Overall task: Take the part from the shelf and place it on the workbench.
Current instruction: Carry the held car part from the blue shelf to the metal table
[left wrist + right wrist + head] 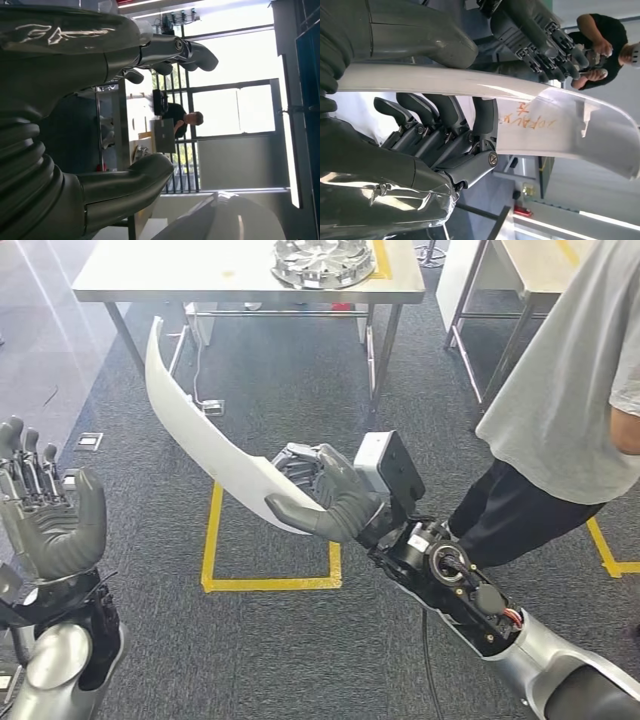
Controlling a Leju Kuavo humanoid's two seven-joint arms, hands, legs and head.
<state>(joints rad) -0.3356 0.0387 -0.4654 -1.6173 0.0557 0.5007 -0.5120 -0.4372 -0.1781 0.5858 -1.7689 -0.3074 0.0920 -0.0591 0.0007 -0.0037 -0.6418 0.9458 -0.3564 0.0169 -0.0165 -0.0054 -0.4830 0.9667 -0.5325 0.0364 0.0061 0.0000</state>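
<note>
- Standing ahead across the dark carpet, the white workbench (249,280) is the biggest thing here; it bears a silver wheel cover (322,260) near its right end, and its left part is bare.
- Beside the robot on the right stands a person (562,410) in a grey shirt, close to the right arm.
- The long white curved trim panel (198,430) hangs in the air above the yellow floor tape (268,583), its long axis running from the holding hand up and left toward the bench, well short of it.
- The right hand (324,490) clamps the panel's near end, thumb on one face and fingers (433,107) on the other.
- The left hand (45,510) is raised, holding nothing, fingers curled loosely apart, farther from the panel.
</note>
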